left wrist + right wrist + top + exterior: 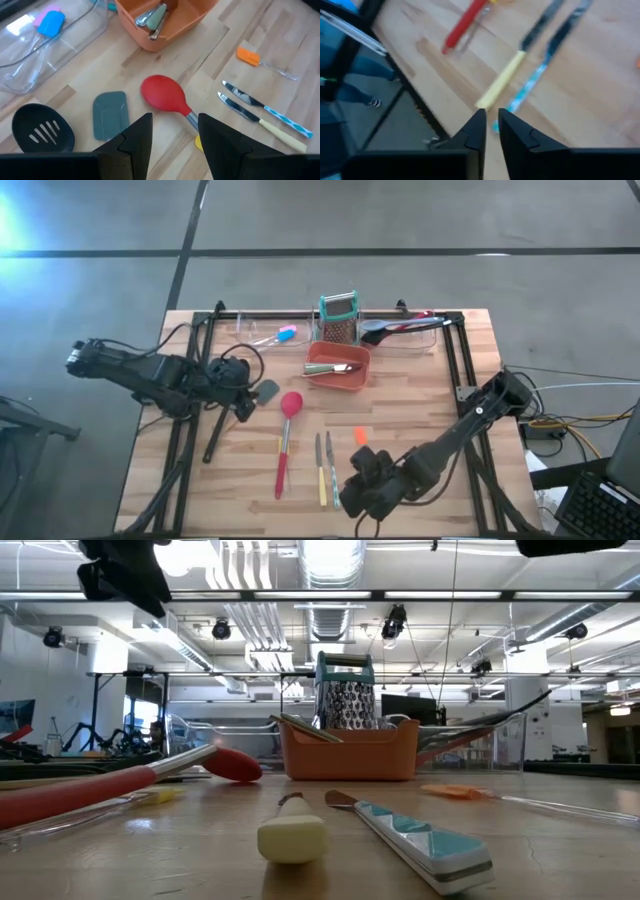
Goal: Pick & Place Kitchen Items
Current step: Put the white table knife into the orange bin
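Observation:
My left gripper (pixel 175 142) is open and hovers above the red spoon (pixel 162 94), near the grey spatula (pixel 110 114) and the black slotted spoon (pixel 42 129). In the high view it (pixel 243 392) is left of the spoon's head (pixel 291 402). The spoon lies flat, its handle toward the near edge. My right gripper (pixel 491 125) is empty, its fingers all but together. It hangs above the handle ends of the yellow-handled knife (pixel 502 80) and the teal-handled knife (pixel 530 87), which lie side by side (pixel 326 468). A small orange scraper (pixel 360 437) lies close by.
The red-orange bin (pixel 338 366) holds a couple of utensils. The teal-framed grater (pixel 338 318) stands behind it. Two clear trays (pixel 270 332) along the far edge hold blue and pink scrapers (pixel 285 333), on the left, and dark utensils (pixel 395 328), on the right. The table's near edge (pixel 420 100) is close to my right gripper.

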